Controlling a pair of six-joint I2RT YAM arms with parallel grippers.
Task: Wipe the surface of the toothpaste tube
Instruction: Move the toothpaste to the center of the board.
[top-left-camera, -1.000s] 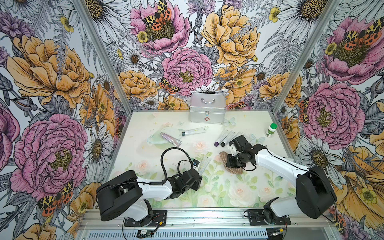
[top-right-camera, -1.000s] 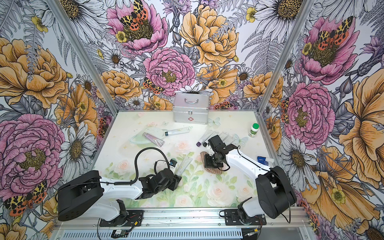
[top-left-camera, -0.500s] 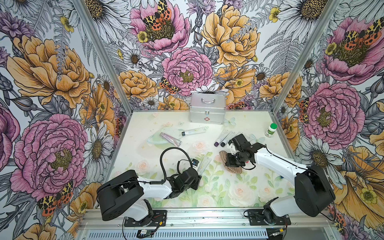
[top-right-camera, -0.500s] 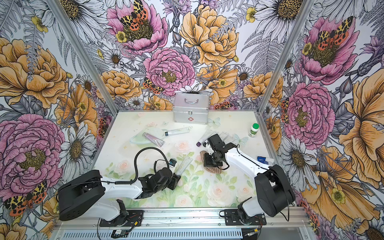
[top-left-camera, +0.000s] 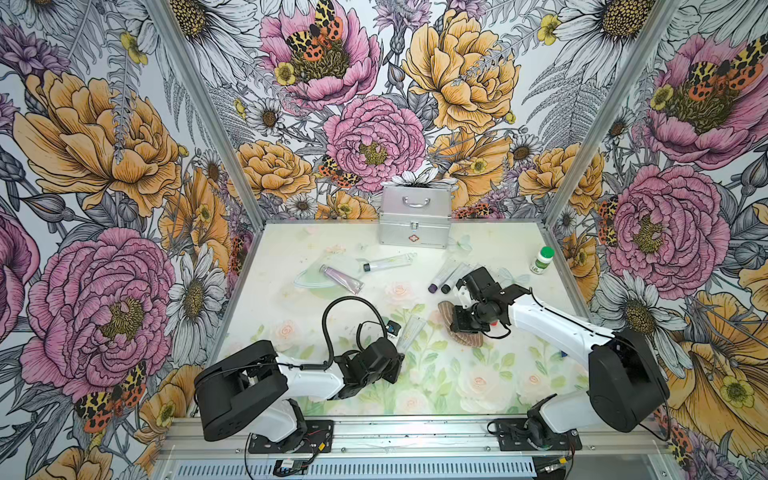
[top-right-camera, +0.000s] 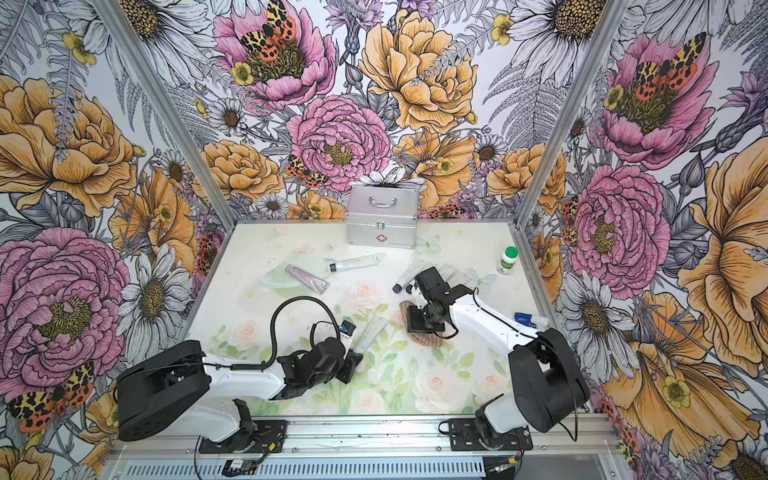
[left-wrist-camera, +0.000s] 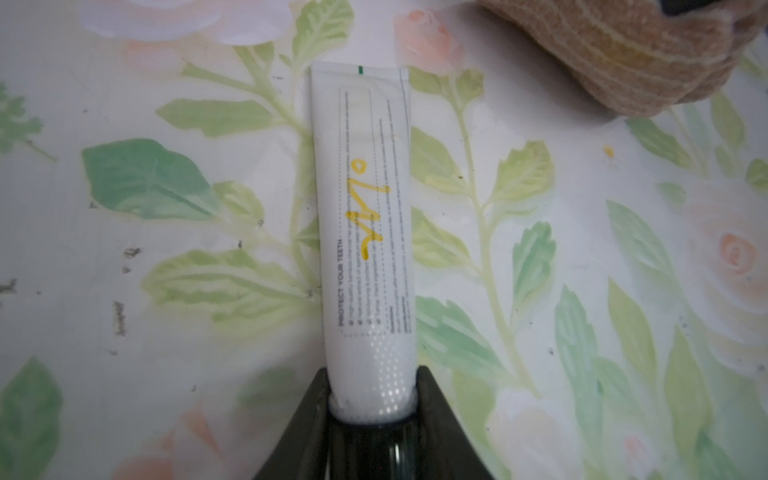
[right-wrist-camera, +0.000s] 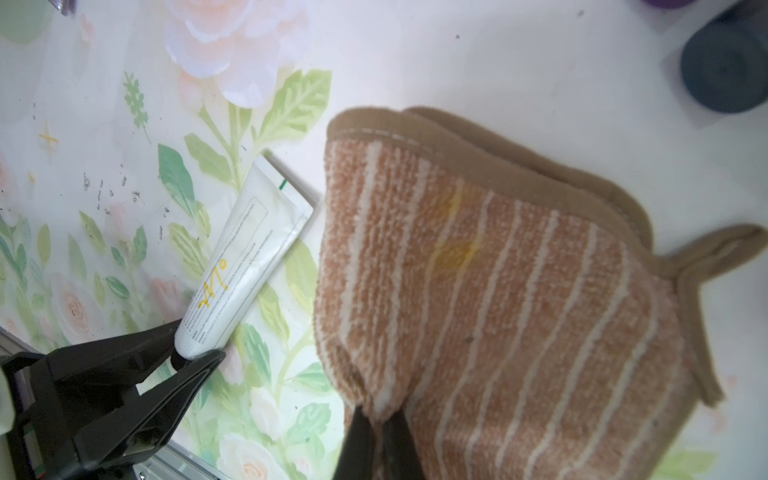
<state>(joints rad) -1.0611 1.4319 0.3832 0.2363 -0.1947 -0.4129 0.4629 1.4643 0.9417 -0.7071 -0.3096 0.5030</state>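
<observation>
The white toothpaste tube (top-left-camera: 409, 332) (top-right-camera: 370, 332) lies flat on the floral table, with a yellow scribble on its upper face (left-wrist-camera: 365, 228) (right-wrist-camera: 245, 262). My left gripper (left-wrist-camera: 372, 399) (top-left-camera: 398, 354) is shut on the tube's cap end; the cap is hidden between the jaws. A striped orange-brown cloth (right-wrist-camera: 498, 291) (top-left-camera: 446, 311) (left-wrist-camera: 623, 54) hangs bunched just beyond the tube's flat crimped end, apart from it. It has a faint yellow stain. My right gripper (right-wrist-camera: 380, 419) is shut on the cloth's edge. In both top views the right wrist hides its fingertips.
A silver case (top-left-camera: 414, 220) stands at the back wall. A purple tube (top-left-camera: 340, 277) on clear plastic, a clear tube (top-left-camera: 388, 262) and two dark-capped tubes (top-left-camera: 446, 278) lie mid-table. A green-capped bottle (top-left-camera: 543, 261) stands at the right edge.
My left gripper has closed on the tube's cap end. The right arm with the cloth has barely moved.
</observation>
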